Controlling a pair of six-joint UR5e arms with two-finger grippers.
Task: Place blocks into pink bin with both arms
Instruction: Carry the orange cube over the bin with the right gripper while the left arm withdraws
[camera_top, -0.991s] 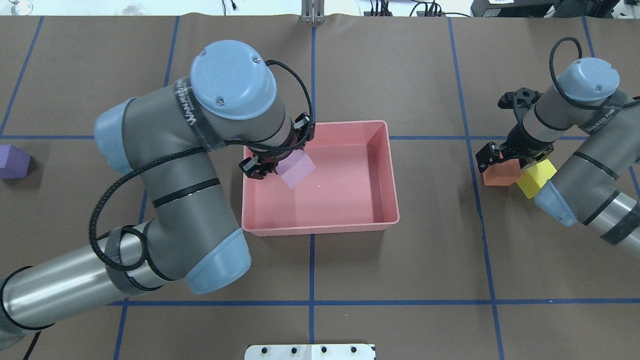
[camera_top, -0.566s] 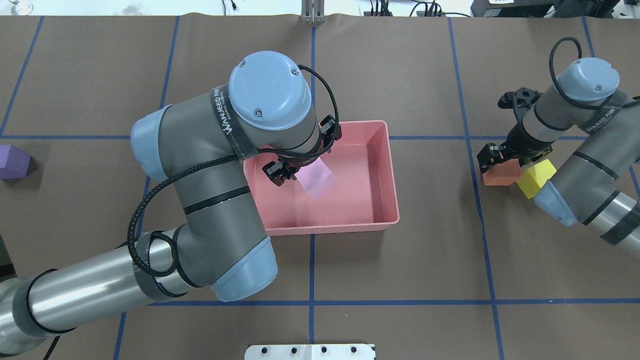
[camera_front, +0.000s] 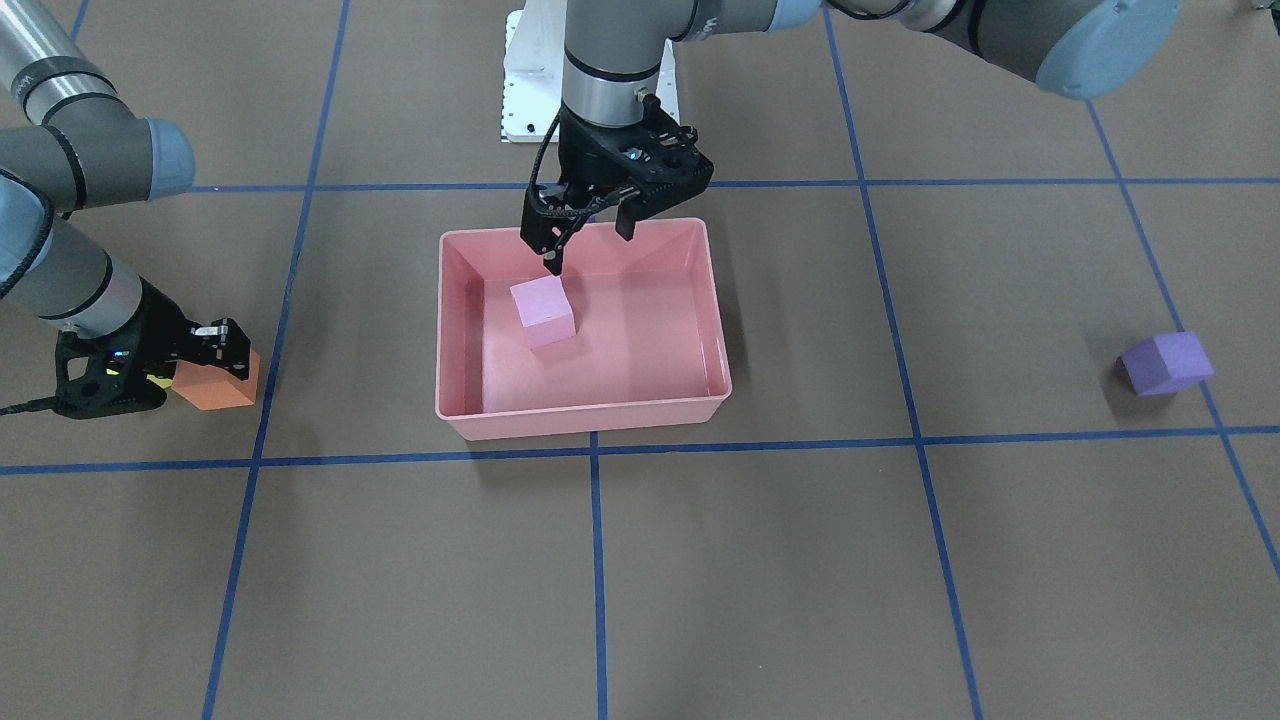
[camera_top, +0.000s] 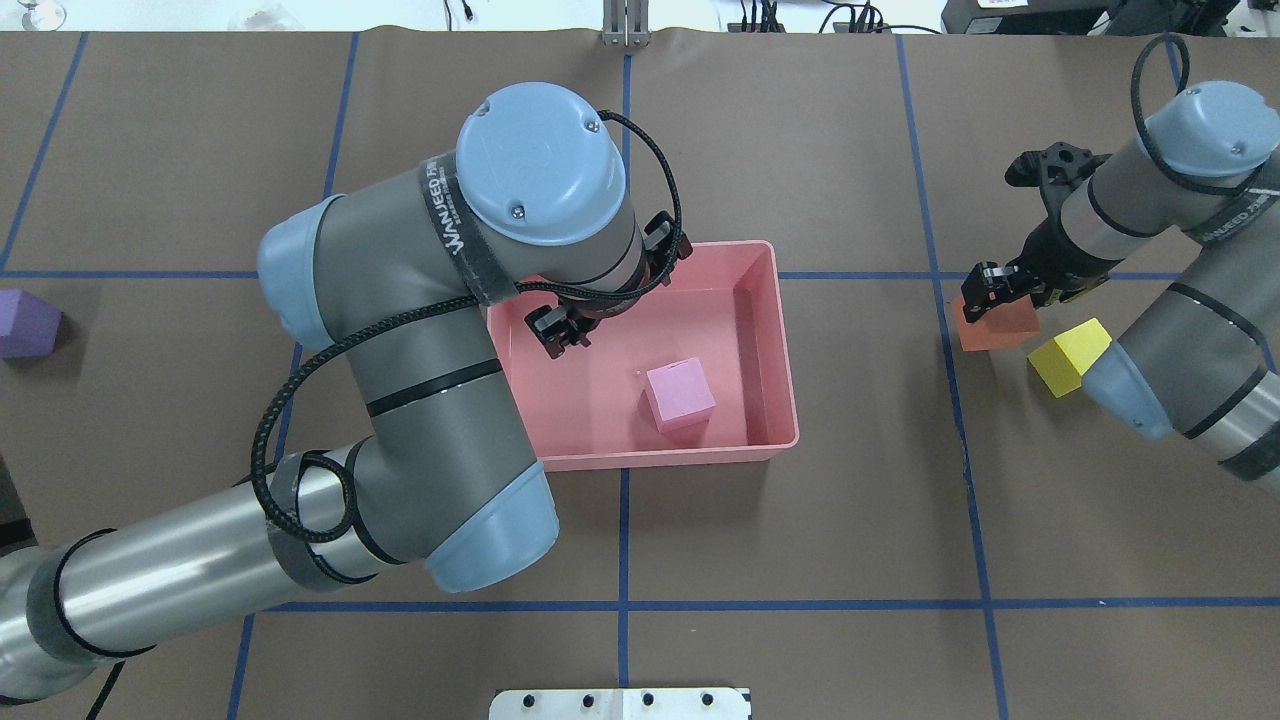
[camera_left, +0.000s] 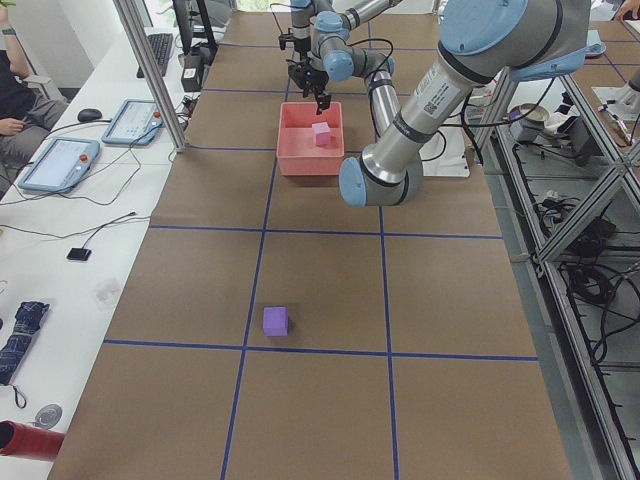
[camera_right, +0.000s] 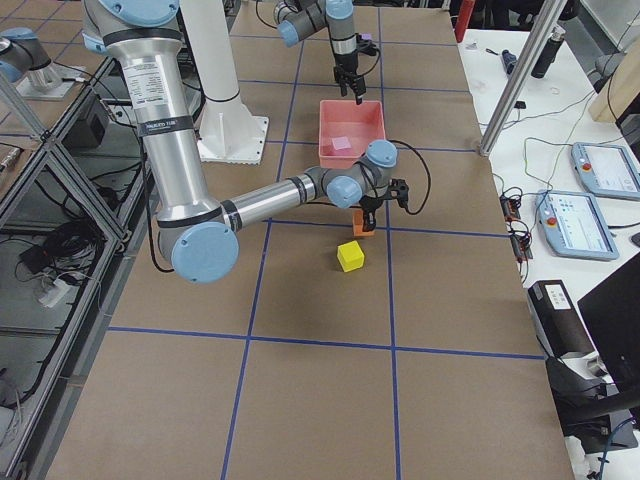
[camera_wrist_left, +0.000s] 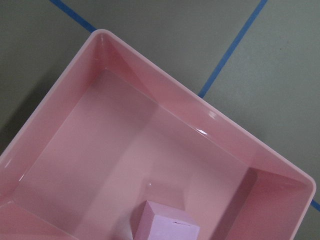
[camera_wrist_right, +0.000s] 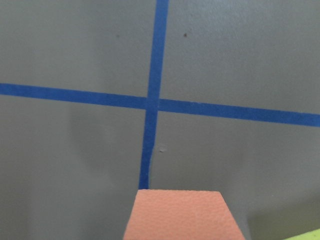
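The light pink block lies loose on the floor of the pink bin, near its front right. It also shows in the front view and the left wrist view. My left gripper hangs open and empty above the bin's back left part. My right gripper is shut on the orange block, right of the bin, low over the table. The yellow block sits apart, just right of the orange one. The purple block lies far left.
Brown table cover with blue tape grid lines. A white base mount sits at the near edge. My left arm's elbow overhangs the bin's front left corner. Cables and gear line the far table edge.
The left gripper opened and the light pink block dropped to the bin floor. The right gripper moved the orange block away from the yellow one, toward the far side.
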